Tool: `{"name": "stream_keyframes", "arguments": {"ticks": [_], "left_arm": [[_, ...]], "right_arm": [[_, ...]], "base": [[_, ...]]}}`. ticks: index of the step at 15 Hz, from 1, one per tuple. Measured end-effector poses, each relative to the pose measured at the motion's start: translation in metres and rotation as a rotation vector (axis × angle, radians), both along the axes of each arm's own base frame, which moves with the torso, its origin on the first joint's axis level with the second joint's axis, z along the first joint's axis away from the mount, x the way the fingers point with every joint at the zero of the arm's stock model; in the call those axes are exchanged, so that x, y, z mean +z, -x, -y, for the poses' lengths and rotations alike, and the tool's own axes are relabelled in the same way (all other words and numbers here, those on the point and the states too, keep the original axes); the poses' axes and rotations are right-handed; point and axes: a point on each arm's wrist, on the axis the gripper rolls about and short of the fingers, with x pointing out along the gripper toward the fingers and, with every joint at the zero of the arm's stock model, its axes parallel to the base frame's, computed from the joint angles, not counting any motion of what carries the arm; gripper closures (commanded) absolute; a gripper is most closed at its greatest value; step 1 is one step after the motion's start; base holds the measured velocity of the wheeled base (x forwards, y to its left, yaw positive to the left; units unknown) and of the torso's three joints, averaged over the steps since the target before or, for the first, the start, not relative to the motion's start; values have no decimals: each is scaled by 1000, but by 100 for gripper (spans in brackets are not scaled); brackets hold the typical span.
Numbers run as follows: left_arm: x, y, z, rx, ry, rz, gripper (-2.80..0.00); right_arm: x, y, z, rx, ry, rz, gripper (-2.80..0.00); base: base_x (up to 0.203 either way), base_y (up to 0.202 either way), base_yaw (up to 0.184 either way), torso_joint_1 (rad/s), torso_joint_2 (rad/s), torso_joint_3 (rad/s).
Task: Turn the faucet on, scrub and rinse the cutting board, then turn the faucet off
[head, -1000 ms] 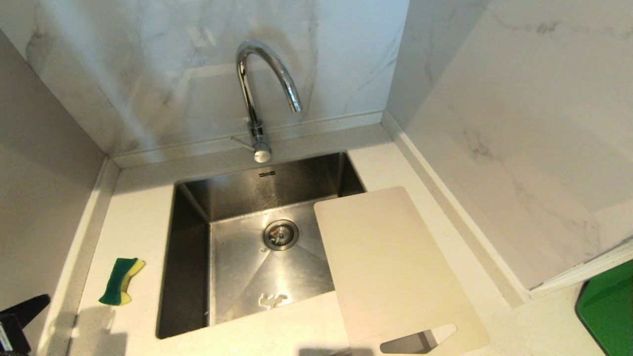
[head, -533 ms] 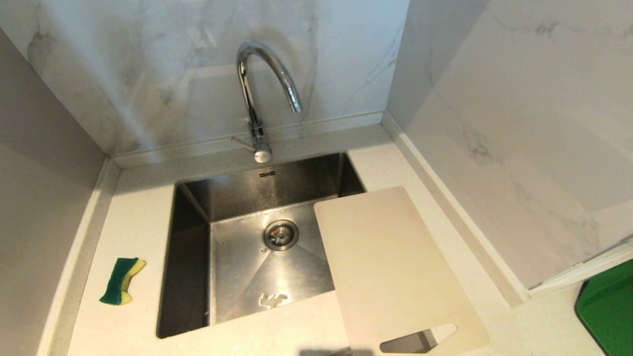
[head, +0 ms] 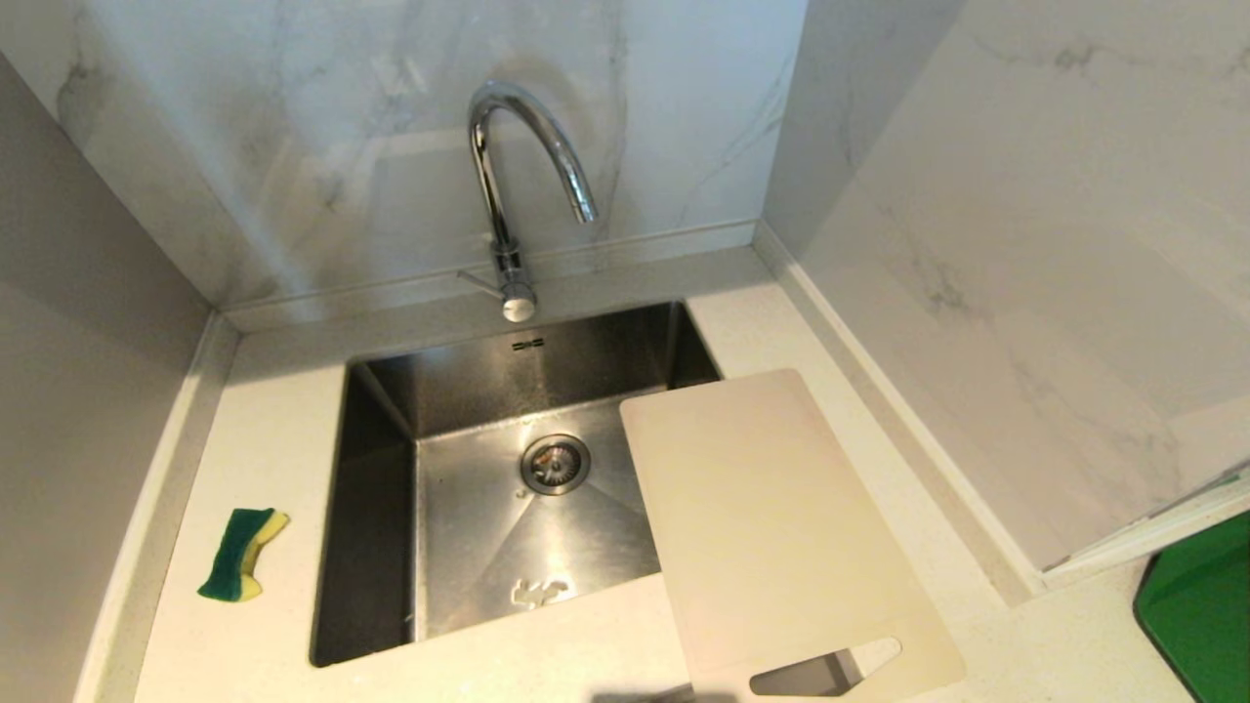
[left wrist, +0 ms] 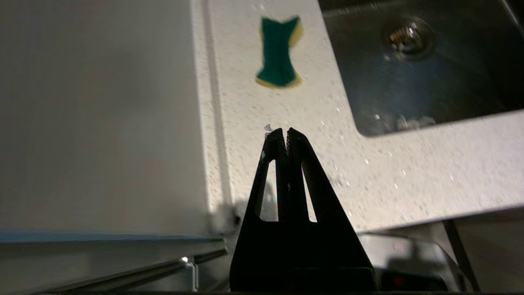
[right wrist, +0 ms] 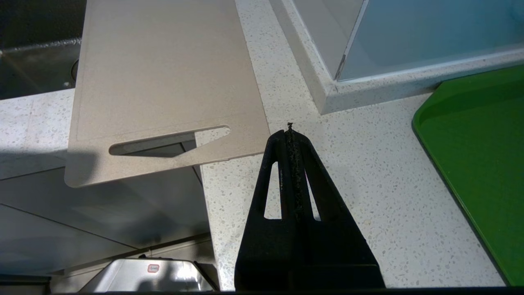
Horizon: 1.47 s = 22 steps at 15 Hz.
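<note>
The chrome gooseneck faucet (head: 508, 186) stands behind the steel sink (head: 381, 469); no water runs from its spout. The cream cutting board (head: 771, 527) lies flat across the sink's right rim, its handle slot overhanging the counter's front edge; it shows again as the board (right wrist: 163, 78) in the right wrist view. Neither arm appears in the head view. My left gripper (left wrist: 286, 132) is shut and empty, hanging over the counter's front left part, short of the sponge (left wrist: 279, 53). My right gripper (right wrist: 290, 133) is shut and empty, just right of the board's handle end.
A green-and-yellow sponge (head: 240, 553) lies on the counter left of the sink. A green tray (head: 1201, 615) sits at the far right. Marble walls close in behind and on the right; a plain wall stands on the left. The counter edge is near both grippers.
The left arm, visible at the head view's lower left corner one second ago, has drawn back out of that view. Nothing else has moved.
</note>
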Motion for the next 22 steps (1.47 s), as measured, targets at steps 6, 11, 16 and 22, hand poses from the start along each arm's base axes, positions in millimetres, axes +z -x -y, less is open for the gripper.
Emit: {"name": "stream_keyframes", "arguments": {"ticks": [6, 11, 16, 22], "left_arm": [[5, 1, 0, -26, -40, 60, 0], [3, 1, 2, -101, -37, 46, 0], [1, 4, 2, -142, -3, 57, 0], [-5, 13, 1, -137, -40, 101, 0]], "right_arm": [[0, 0, 0, 0, 0, 0, 0], [0, 0, 0, 1, -3, 0, 0], [0, 0, 0, 0, -3, 0, 0], [0, 0, 0, 0, -3, -1, 0]], "base": [[0, 0, 0, 0, 0, 0], [0, 0, 0, 0, 0, 0], [0, 0, 0, 0, 0, 0], [0, 0, 0, 0, 0, 0]]}}
